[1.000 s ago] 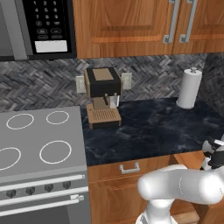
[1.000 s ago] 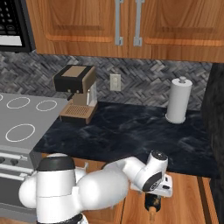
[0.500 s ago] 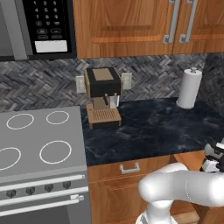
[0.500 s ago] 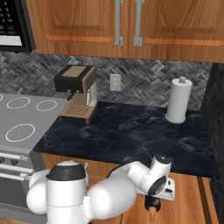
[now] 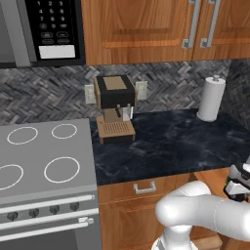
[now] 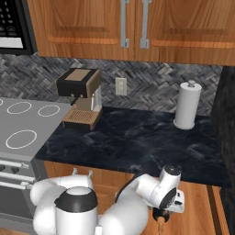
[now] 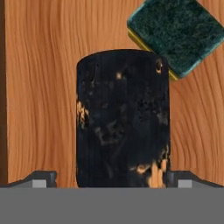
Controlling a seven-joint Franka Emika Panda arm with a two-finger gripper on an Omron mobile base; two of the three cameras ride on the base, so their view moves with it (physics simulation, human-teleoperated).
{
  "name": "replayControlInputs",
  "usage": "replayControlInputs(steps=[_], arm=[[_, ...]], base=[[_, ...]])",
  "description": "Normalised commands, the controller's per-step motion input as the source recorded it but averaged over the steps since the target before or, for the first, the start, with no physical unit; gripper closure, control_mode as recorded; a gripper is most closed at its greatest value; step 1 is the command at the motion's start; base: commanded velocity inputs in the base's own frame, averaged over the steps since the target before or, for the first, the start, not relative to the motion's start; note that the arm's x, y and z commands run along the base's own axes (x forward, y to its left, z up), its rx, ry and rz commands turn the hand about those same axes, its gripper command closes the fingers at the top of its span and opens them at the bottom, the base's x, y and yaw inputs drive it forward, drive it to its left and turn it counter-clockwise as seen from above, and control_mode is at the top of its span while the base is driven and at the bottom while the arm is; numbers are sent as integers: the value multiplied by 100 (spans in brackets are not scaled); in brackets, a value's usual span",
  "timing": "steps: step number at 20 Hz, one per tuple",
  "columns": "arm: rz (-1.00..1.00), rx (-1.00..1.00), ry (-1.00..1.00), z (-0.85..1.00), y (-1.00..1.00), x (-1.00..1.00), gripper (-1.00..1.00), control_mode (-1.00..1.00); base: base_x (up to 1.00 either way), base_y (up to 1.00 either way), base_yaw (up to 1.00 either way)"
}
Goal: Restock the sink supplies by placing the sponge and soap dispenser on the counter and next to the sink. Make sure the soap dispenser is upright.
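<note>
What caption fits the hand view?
Open gripper straddling the dark soap dispenser, sponge just behind it on wood.

Soap dispenser (image 7: 122, 118) pump end cut off; sponge (image 7: 181, 33) corner cropped.

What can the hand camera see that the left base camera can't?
The hand view looks close at the dark soap dispenser between the open gripper tips, with the sponge beside it on a wooden surface. The left base view shows the stove, coffee machine, paper towel roll, counter and microwave. Both share warm brown wood.
</note>
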Motion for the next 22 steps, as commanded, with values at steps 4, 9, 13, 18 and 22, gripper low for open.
replayControlInputs(steps=[4, 9, 13, 18, 22], arm=[[0, 0, 0, -27, 0, 0, -100, -100], [0, 0, 0, -39, 0, -1, -100, -100], [1, 0, 0, -36, 0, 0, -100, -100], [0, -2, 0, -48, 0, -12, 100, -100], [2, -3, 0, -34, 2, -16, 100, -100]], base=[[0, 0, 0], [0, 0, 0], [0, 0, 0], [0, 0, 0], [0, 0, 0]])
